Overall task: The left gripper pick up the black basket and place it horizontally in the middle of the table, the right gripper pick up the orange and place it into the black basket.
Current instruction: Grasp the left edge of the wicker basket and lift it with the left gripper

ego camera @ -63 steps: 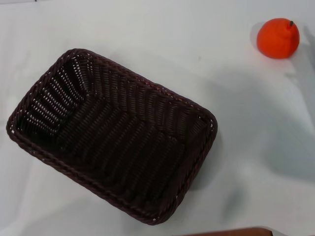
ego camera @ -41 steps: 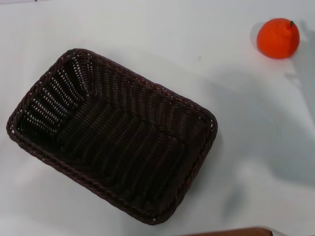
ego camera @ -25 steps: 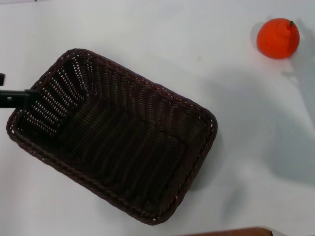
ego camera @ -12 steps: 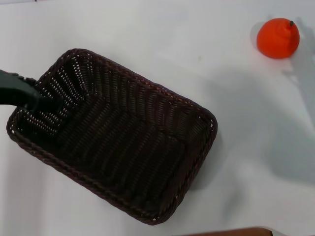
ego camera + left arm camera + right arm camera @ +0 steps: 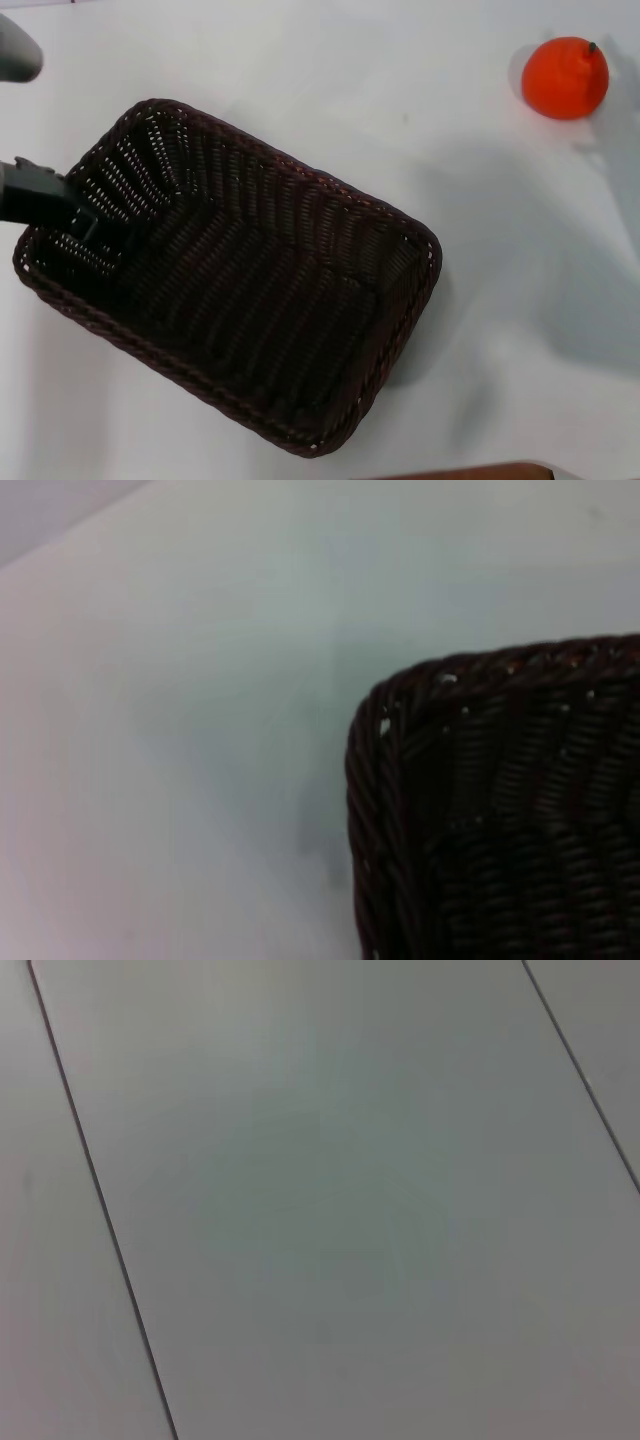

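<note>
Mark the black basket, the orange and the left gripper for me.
black basket [image 5: 250, 290]: head view, on the woven floor inside.
orange [image 5: 564, 78]: head view, on the middle of the fruit.
left gripper [image 5: 50, 200]: head view, on the dark piece over the basket's left end.

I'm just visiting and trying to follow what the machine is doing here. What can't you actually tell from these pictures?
- Left gripper: head view's left edge cuts it off; its dark tip blends into the black basket, so open or shut, and contact, cannot be told.
- Right gripper: in no view; the right wrist view shows only a plain grey surface.
- Basket: left wrist view shows just one corner.
- Orange: head view only.
</note>
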Controlling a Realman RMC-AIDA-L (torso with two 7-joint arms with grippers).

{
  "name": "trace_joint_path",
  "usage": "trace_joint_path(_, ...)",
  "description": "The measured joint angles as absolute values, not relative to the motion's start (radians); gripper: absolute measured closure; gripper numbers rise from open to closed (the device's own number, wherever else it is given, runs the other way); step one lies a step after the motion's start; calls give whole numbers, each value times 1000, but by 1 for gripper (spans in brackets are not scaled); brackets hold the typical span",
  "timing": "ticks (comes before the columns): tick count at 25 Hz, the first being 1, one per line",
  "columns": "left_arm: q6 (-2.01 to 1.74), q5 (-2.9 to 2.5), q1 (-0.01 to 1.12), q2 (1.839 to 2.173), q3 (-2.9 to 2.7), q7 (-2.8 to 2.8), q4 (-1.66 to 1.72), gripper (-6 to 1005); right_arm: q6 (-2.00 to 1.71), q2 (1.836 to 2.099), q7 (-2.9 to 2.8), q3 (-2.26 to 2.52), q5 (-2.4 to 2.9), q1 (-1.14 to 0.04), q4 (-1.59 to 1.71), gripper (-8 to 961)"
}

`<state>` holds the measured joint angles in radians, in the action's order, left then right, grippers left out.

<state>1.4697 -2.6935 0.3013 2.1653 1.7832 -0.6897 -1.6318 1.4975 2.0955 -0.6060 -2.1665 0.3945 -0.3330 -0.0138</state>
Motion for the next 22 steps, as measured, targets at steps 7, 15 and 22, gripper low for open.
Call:
trace_joint_path(7,1491,-2715,322,2162,1764,-691,-1590,212,1494,2095,-606,-2169,394,-333,-11,146)
trace_joint_path(15,1507,-2739,320,2165,1758,-628,-1603,480,1493,2094,-606,-2169,393,-335,-15,145)
trace_joint_path(22,1519,-2744,306,2165,1757,-566,-1667,635,1488,2091,-606,-2173,393,-339,-17,145)
